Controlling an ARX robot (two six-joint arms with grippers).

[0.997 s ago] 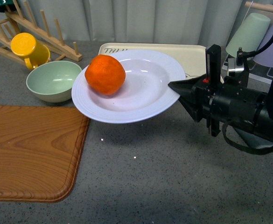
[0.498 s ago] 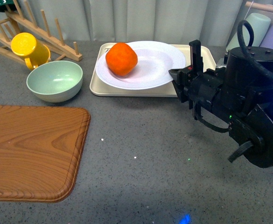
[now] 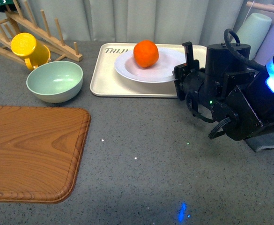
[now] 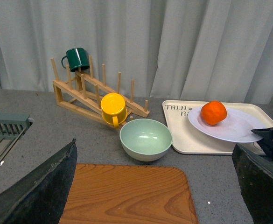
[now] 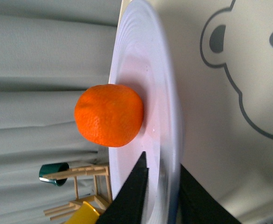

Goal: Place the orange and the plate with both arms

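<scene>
The orange rests on the white plate, toward its far-left side. The plate lies low over the beige bear tray; I cannot tell whether it touches the tray. My right gripper is shut on the plate's near right rim. In the right wrist view its black fingers pinch the ridged rim of the plate just below the orange. My left gripper is open and empty above the wooden board, well left of the plate and the orange.
A pale green bowl stands left of the tray, with a yellow mug on a wooden rack behind it. A wooden cutting board fills the near left. Pastel cups hang at the back right.
My right arm has carried the plate and orange from mid-air in front of the tray back and down over the tray. The orange has stayed on the plate.
</scene>
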